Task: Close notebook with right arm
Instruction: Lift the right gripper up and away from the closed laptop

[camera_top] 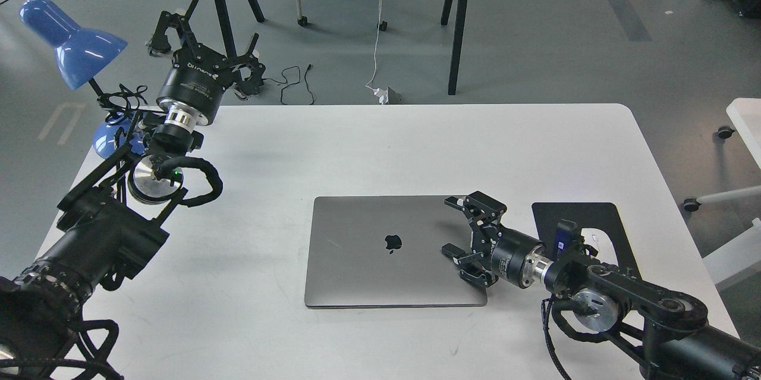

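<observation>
The notebook (pixel 389 260) lies shut and flat on the white tabletop (pixel 380 142), a little right of centre and about midway between the far and near edges, its space-grey lid facing up with the dark apple logo (pixel 393 242) in the middle. The lid sits square over the base, with only a thin dark line showing along the near edge.

The right arm (pixel 624 302) reaches in from the near right corner, pointing left across the table. Its gripper (pixel 453 226) is over the right-hand part of the lid, with the two fingers spread wide apart, one toward the far right corner of the lid and the other near the middle of its right side. Nothing is between the fingers; whether the tips touch the lid I cannot tell. Behind the gripper, a flat black mousepad (pixel 585 225) lies just beside the notebook, toward the right edge, partly covered by the arm.

The left arm (pixel 113 219) comes up along the left edge of the tabletop. Its gripper (pixel 202 32) is raised past the far left corner, fingers splayed open and holding nothing. A blue desk lamp (pixel 71 41) stands at that same far left corner, just beside the left arm.
</observation>
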Available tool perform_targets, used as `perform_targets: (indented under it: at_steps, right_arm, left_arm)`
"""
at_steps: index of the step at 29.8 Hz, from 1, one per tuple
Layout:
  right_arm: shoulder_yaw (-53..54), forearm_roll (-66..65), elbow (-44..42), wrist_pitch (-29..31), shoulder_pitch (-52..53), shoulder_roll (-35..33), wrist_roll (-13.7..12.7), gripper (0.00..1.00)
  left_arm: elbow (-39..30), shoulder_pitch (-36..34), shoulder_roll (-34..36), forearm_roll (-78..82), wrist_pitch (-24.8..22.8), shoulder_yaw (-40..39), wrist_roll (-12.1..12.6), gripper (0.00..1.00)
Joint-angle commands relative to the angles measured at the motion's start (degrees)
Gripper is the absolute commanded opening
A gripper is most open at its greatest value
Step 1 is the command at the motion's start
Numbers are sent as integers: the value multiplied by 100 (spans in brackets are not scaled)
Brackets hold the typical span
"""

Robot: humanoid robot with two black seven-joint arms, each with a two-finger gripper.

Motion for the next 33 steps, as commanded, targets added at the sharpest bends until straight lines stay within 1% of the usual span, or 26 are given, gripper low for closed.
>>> perform_targets:
  at_steps: [1,8,11,18,24,25,26,28,29,30,33]
  right_arm:
    - [-1,-3,-2,-6,5,7,-3,100]
    - [16,6,-2,-6,13,7,-3,100]
    - [209,32,68,2,14,-10,6,100]
    - [1728,41,674,29,57,-133,-38,100]
    - [2616,112,631,-24,514,-327,-108,100]
    - [2757,112,552,-24,575,-327,-161,100]
    - [2880,129,456,-24,620,-327,-274,100]
    - [3249,356,236,-24,716,-274,-669,100]
    - [3407,523,148,-24,751,-265,-784,100]
    - [3557,716,43,-7,778,-265,-846,100]
    - [3813,1078,-300,20,962,-204,-838,100]
  left_arm:
    - [0,1,0,0,0,0,1,100]
    - [0,1,0,0,0,0,1,100]
    - [0,1,0,0,0,0,1,100]
    - [0,1,0,0,0,0,1,100]
    - [0,1,0,0,0,0,9,100]
    - [0,1,0,0,0,0,1,100]
    - [0,1,0,0,0,0,1,100]
    - [0,1,0,0,0,0,1,100]
    - [0,1,0,0,0,0,1,100]
    - [0,1,0,0,0,0,1,100]
    - [0,1,0,0,0,0,1,100]
